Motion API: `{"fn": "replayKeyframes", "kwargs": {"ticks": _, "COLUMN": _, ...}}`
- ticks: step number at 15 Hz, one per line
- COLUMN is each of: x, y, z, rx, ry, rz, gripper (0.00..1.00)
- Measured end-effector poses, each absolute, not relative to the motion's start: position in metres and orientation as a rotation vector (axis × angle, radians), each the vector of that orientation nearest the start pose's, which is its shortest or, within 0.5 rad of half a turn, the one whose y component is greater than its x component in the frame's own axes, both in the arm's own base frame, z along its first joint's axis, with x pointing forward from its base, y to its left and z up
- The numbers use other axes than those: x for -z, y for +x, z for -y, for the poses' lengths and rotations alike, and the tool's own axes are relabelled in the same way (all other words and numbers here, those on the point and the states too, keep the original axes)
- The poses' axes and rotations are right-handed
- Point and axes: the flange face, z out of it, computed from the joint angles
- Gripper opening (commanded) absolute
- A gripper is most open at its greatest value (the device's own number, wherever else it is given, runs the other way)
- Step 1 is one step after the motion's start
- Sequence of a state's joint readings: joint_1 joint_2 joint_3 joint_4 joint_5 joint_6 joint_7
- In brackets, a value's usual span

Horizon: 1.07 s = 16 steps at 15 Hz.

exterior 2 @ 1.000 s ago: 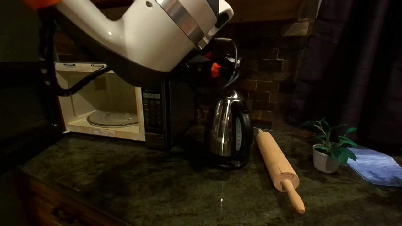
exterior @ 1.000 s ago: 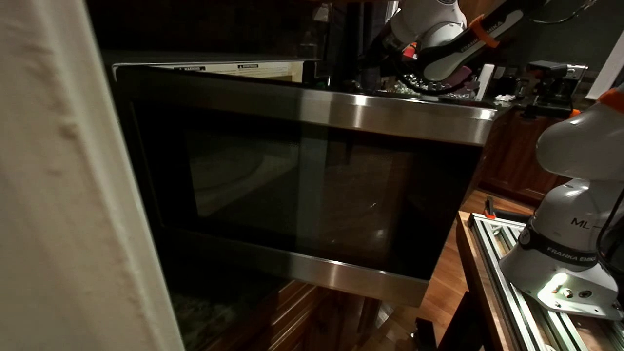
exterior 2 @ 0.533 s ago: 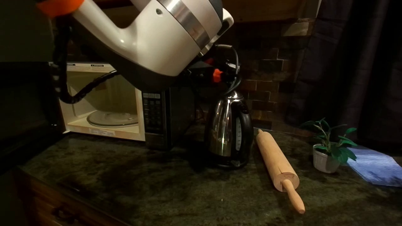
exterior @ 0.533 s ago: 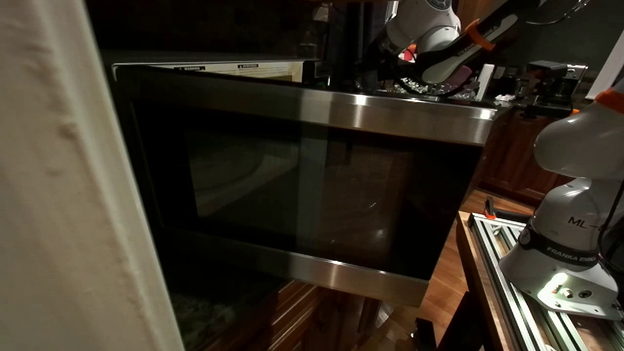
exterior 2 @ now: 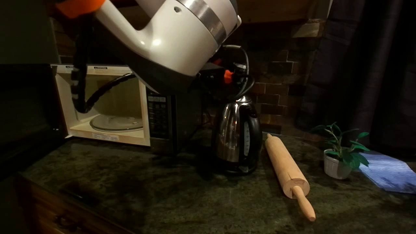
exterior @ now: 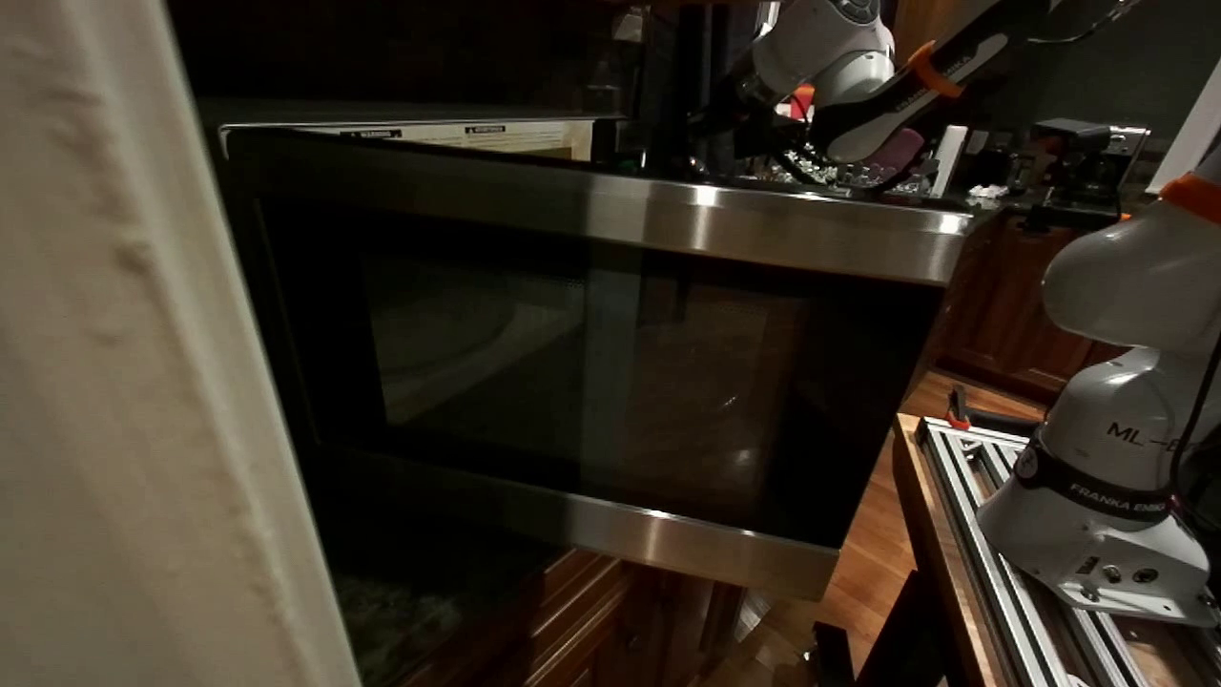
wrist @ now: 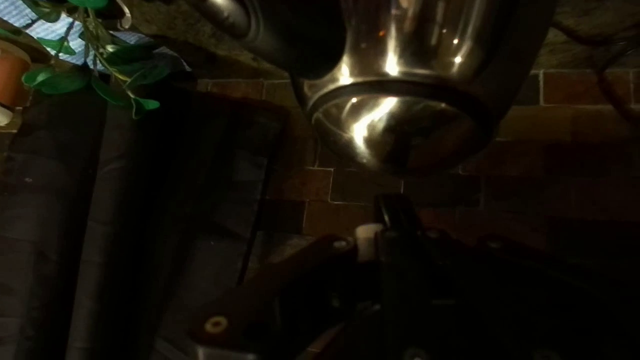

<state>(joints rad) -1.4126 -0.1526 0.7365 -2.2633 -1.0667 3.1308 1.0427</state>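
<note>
My gripper (wrist: 382,235) shows at the bottom of the wrist view, very dark. Its finger linkages converge and the fingertips look together, one pale and one black. I see no clear object held between them. A shiny steel kettle with a black handle (wrist: 400,45) is at the top of the wrist view, its domed lid pointing at the gripper and apart from it. The kettle (exterior 2: 229,139) stands upright on the dark counter (exterior 2: 162,191) in an exterior view. There, the arm (exterior 2: 182,42) hangs above and left of the kettle, and the fingertips are hidden.
A microwave (exterior 2: 159,123) stands left of the kettle with its door (exterior: 591,219) swung wide open and a glass turntable (exterior 2: 113,123) inside. Right of the kettle are a wooden rolling pin (exterior 2: 287,167), a potted plant (exterior 2: 338,167) and a blue cloth (exterior 2: 393,174). A brick wall (exterior 2: 273,87) is behind.
The arm has moved to the right and slightly down above the counter, a little closer to the kettle. The kettle, microwave door and other objects have not moved.
</note>
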Motion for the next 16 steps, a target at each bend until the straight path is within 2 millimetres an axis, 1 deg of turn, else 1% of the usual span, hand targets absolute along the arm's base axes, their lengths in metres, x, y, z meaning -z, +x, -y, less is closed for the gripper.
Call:
{"fn": "replayKeyframes", "kwargs": {"ticks": 4, "x": -0.476, "y": 0.468, "z": 0.260, "rx": 1.537, "ry": -3.076, "rz": -0.926, "gripper": 0.00}}
{"fn": "replayKeyframes", "kwargs": {"ticks": 8, "x": -0.475, "y": 0.471, "z": 0.263, "rx": 1.528, "ry": -3.079, "rz": -0.923, "gripper": 0.00}}
{"fn": "replayKeyframes", "kwargs": {"ticks": 16, "x": -0.477, "y": 0.492, "z": 0.267, "rx": 1.412, "ry": -3.164, "rz": -0.938, "gripper": 0.00}}
